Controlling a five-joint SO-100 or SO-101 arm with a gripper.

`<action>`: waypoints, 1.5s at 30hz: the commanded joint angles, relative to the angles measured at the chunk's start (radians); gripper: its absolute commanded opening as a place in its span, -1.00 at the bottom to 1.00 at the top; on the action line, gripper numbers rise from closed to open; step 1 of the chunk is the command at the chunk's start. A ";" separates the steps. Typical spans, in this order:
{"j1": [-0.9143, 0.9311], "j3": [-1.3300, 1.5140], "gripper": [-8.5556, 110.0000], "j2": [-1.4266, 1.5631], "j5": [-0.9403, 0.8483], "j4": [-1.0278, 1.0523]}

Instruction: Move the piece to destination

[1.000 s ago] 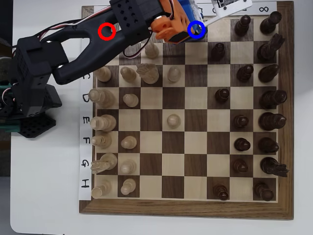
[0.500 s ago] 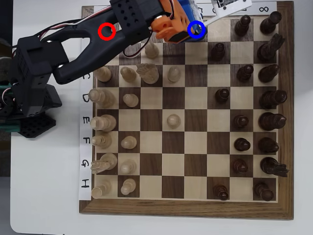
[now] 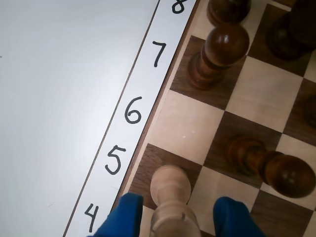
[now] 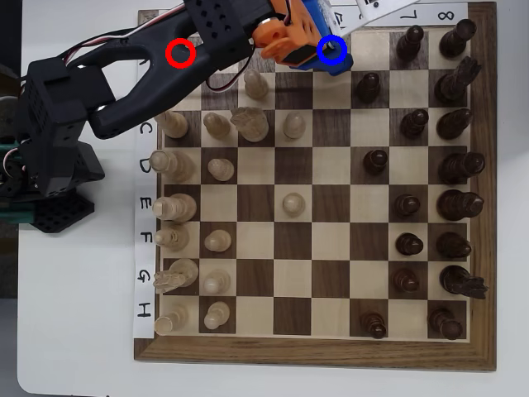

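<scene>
Between the blue fingers: the piece [image 3: 170, 186] is at the bottom centre of the wrist view, upright, pale against the dark wood.
Piece's square: it's on the destination [image 3: 144, 170], the dark edge square next to the handwritten 5; I can't make out its base.
Overhead check: the blue ring [image 4: 331, 50] sits over the claw on the top row, and from up there the piece itself is hidden under the orange-and-blue head.
Claw: gripper [image 3: 178, 198] is spread, one finger [image 3: 122, 216] close on the left of the piece, the other with clear board showing between it and the piece, so I'm not clamping anything.
Number strip [image 3: 129, 111]: I read 4 to 8 along the board edge, white table beyond it.
Neighbours: a dark pawn [image 3: 221, 52] is on the 7 square, another [image 3: 276, 170] is toppled-looking in this angle one rank inward; both are apart from the piece.
Arm [image 4: 132, 91]: black, reaching in from the left across the top corner, with the red ring [image 4: 180, 52] over it.
Pale pawn [image 4: 255, 83]: just below the arm, near the claw.
</scene>
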 commanded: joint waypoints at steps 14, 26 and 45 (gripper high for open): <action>-0.126 -0.037 -0.57 0.759 0.377 0.080; -0.318 0.319 -0.57 1.338 0.126 0.120; 0.364 0.831 -0.86 1.853 -0.836 0.048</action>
